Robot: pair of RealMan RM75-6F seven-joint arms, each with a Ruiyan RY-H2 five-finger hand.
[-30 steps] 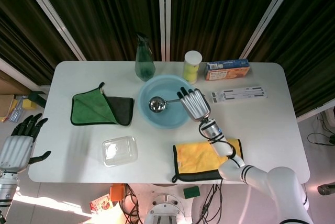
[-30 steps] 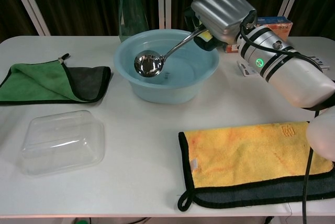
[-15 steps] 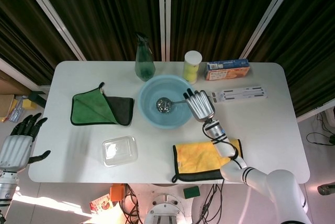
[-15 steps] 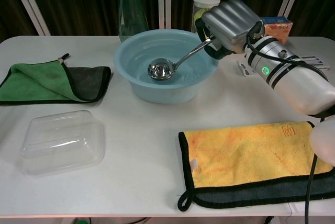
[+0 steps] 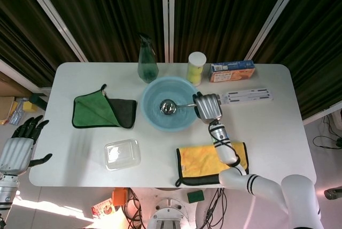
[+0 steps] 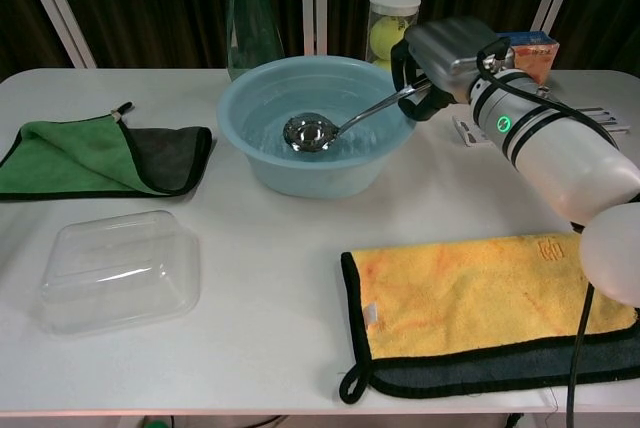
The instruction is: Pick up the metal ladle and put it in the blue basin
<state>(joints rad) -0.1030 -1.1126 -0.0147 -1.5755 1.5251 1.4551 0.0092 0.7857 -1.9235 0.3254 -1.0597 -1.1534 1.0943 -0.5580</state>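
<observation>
The metal ladle (image 5: 167,106) (image 6: 308,132) lies with its bowl on the bottom of the blue basin (image 5: 159,122) (image 6: 300,174). Its handle slopes up over the basin's right rim. My right hand (image 5: 207,106) (image 6: 450,52) is at that rim, fingers curled around the handle's end. My left hand (image 5: 18,149) hangs off the table's left edge, fingers apart and holding nothing; the chest view does not show it.
A green cloth (image 5: 104,112) (image 6: 90,153) lies left of the basin, with a clear plastic container (image 5: 122,154) (image 6: 118,268) in front. A yellow cloth (image 5: 206,159) (image 6: 480,293) is at front right. Behind stand a spray bottle (image 5: 147,60), a ball canister (image 5: 196,67) and a box (image 5: 231,71).
My right hand has moved right and down to the basin's rim. The ladle's bowl has sunk from above the basin onto its bottom. The left hand has stayed put.
</observation>
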